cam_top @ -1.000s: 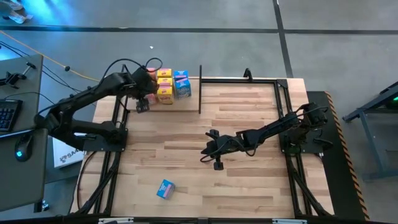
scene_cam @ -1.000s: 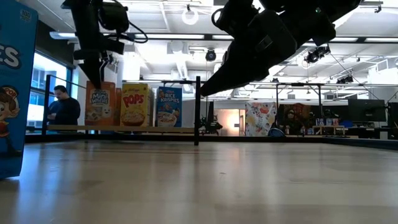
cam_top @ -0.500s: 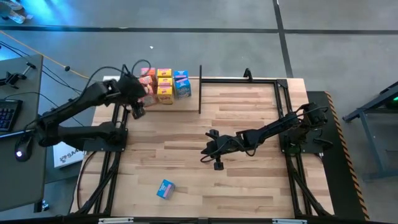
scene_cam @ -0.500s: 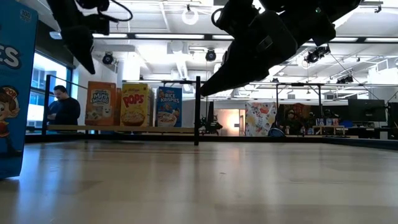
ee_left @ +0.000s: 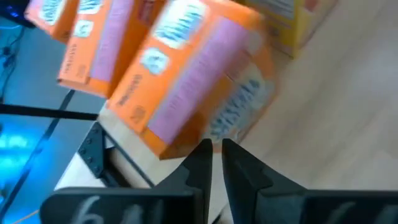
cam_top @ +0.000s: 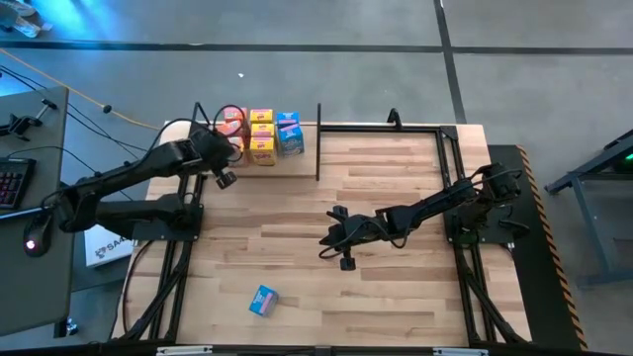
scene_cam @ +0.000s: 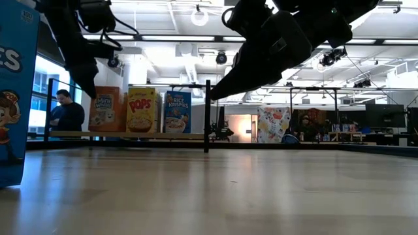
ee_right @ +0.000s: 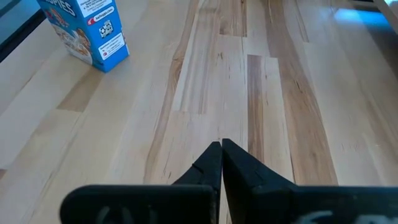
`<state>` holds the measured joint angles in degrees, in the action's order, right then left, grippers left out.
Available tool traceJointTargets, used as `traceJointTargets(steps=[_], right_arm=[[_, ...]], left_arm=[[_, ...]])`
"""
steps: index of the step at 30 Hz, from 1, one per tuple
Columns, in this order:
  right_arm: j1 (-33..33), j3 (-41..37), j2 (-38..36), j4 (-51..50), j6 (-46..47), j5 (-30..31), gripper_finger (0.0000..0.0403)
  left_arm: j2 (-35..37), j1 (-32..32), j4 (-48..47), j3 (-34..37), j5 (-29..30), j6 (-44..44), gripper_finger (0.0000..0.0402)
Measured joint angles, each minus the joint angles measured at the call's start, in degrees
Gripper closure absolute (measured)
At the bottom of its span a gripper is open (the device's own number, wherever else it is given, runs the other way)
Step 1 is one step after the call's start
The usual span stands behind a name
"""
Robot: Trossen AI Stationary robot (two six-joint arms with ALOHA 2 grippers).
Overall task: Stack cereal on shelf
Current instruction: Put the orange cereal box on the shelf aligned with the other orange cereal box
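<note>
Several cereal boxes stand upright in rows on the shelf's pale board [cam_top: 289, 166] at the table's far left: orange-pink [cam_top: 233, 125], yellow [cam_top: 262, 134] and blue [cam_top: 289, 133]. In the low view they show as orange [scene_cam: 106, 108], yellow [scene_cam: 144, 109] and blue [scene_cam: 177, 111] fronts. My left gripper [ee_left: 216, 152] is shut with nothing in it, just left of the orange-pink boxes [ee_left: 193, 81] and pointing down at them. One more blue box [cam_top: 263, 300] stands on the tabletop near the front edge. My right gripper [ee_right: 221, 149] hovers shut over mid-table, pointing toward that box [ee_right: 84, 31].
The shelf's black post [cam_top: 318, 143] stands right of the boxes, and black frame tubes [cam_top: 396, 127] run along the table's far and right edges. A wide stretch of bare striped tabletop [cam_top: 396, 297] lies between the arms and the front edge. A person [scene_cam: 65, 114] stands in the room behind.
My left gripper has drawn back from above the orange-pink boxes toward the table's left and near edges, sinking a little and rolling, and its fingers have come together. An orange-pink box on the shelf has shifted a little; the yellow and blue ones stay where they were.
</note>
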<state>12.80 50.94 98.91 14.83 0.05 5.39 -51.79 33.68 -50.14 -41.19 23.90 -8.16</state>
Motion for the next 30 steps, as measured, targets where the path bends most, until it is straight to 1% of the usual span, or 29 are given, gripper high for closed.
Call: traceJointTargets(steps=[9, 14, 16, 19, 25, 30], right_arm=[[0.0, 0.0, 0.0, 0.0, 0.1, 0.0, 0.0402], [0.0, 0.0, 0.0, 0.0, 0.1, 0.0, 0.0402], [0.0, 0.0, 0.0, 0.0, 0.1, 0.0, 0.0402], [0.0, 0.0, 0.0, 0.0, 0.1, 0.0, 0.0402], [0.0, 0.0, 0.0, 0.0, 0.1, 0.0, 0.0402], [0.0, 0.0, 0.0, 0.0, 0.1, 0.0, 0.0402]], left_arm=[[0.1, 1.9, 0.4, -0.1, -0.6, -0.8, 0.0372], [0.3, 1.0, 0.1, -0.9, -8.8, -0.5, 0.0371], [-0.1, 0.4, 1.0, -0.9, -9.6, 0.0, 0.0371], [-1.7, -0.1, 1.6, -0.9, -9.3, 0.1, 0.0371], [-5.5, 0.0, 4.9, -0.9, -4.1, -0.3, 0.0371], [-6.3, 0.0, 5.9, -0.9, -1.6, 0.0, 0.0371]])
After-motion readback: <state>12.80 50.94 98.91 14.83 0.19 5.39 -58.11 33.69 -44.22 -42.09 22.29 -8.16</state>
